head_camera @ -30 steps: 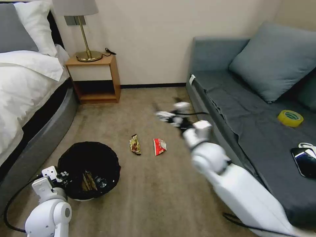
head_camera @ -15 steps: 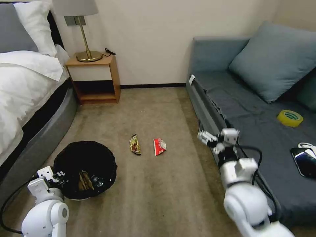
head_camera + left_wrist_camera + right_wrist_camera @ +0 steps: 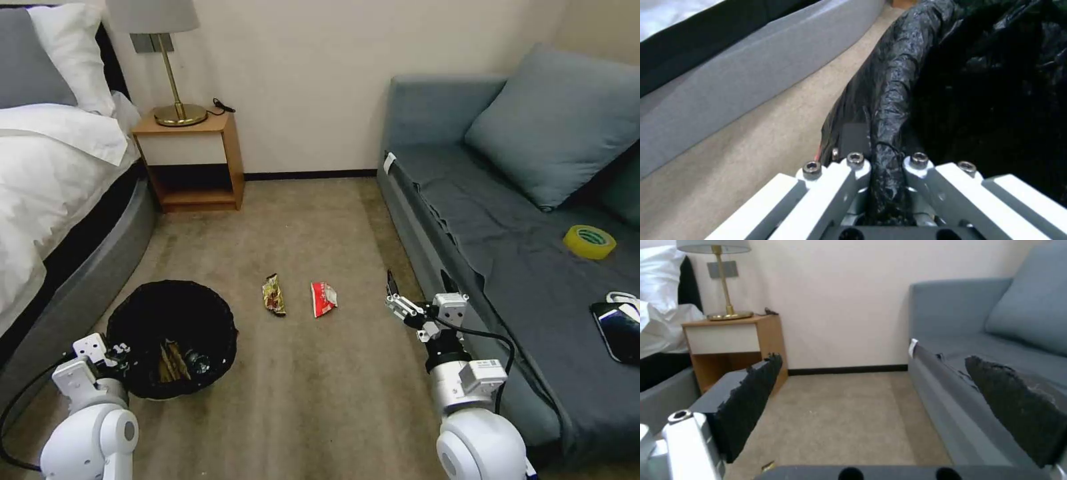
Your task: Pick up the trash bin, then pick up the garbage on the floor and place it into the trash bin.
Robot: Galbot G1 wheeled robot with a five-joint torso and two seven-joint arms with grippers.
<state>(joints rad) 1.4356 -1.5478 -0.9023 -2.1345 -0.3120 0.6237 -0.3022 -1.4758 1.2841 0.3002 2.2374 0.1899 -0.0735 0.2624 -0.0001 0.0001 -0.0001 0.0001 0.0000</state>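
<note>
The right gripper (image 3: 395, 298) is hanging empty with its jaws spread wide, black pads (image 3: 751, 400) well apart, beside the front edge of the grey sofa (image 3: 467, 220). Over the last second this arm has been swinging back from the middle of the carpet toward the robot, ending at about 4 o'clock from the remaining litter. I judge a drop has just been finished and the arm is resetting for the next pick.

The left gripper (image 3: 119, 352) is staying clamped narrow on the bag-covered rim of the trash bin (image 3: 220, 313), the crinkled black liner (image 3: 893, 100) pinched between its fingers (image 3: 856, 165). The bin is sitting at the head view's 8 o'clock, near the bed base (image 3: 73, 293), and has been edging slightly toward the robot's left. Tan scrap (image 3: 175, 362) and something glinting like a small bottle (image 3: 198, 362) are lying inside.

The gold-brown wrapper (image 3: 273, 293) and the red-white packet (image 3: 323, 297) are lying on the carpet (image 3: 320, 400), just apart from each other, at the bin's 2 o'clock. So roughly half the garbage seems binned, with two pieces left.
</note>
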